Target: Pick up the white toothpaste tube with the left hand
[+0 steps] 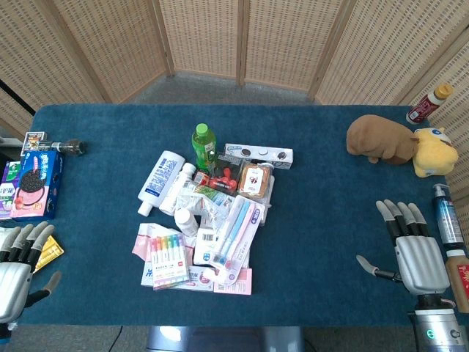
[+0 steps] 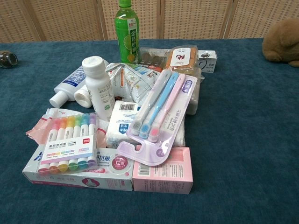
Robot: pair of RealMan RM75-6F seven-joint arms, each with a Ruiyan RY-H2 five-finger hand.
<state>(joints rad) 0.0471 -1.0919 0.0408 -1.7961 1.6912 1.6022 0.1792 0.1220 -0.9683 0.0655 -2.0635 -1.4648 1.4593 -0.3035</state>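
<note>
The white toothpaste tube (image 1: 158, 181) with blue print lies at the left edge of the pile in the table's middle, its cap pointing toward the near left. In the chest view the tube (image 2: 70, 83) lies behind a white pill bottle (image 2: 98, 86). My left hand (image 1: 18, 270) is held up over the near left corner, fingers apart and holding nothing, well to the left of the tube. Over at the near right my right hand (image 1: 412, 248) is held up with its fingers spread, also holding nothing. Neither hand shows in the chest view.
The pile holds a green drink bottle (image 1: 204, 144), a toothbrush pack (image 1: 236, 227), a highlighter set (image 1: 168, 253) and boxes. A blue cookie box (image 1: 33, 183) and a yellow packet (image 1: 48, 253) lie near my left hand. Plush toys (image 1: 385, 139) and bottles (image 1: 445, 216) stand at the right.
</note>
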